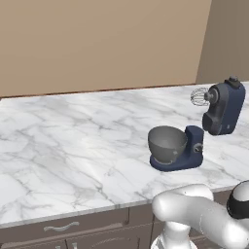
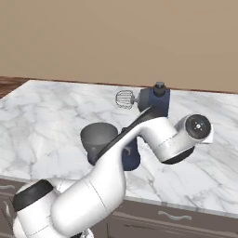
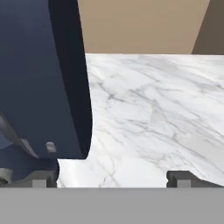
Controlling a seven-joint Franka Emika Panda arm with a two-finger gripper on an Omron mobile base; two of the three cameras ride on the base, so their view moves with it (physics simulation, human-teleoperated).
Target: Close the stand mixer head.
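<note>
- The mixer head [image 1: 224, 108] is being seen tilted up and back on its hinge, the whisk [image 1: 198, 96] lifted clear above the bowl [image 1: 167, 144].
- In the hand view, the head [image 3: 41, 78] is being shown close up, just left of the jaws.
- The jaws are being held released, with marble worktop [image 3: 148, 113] showing between the fingertips [image 3: 179, 178] and nothing grasped.
</note>
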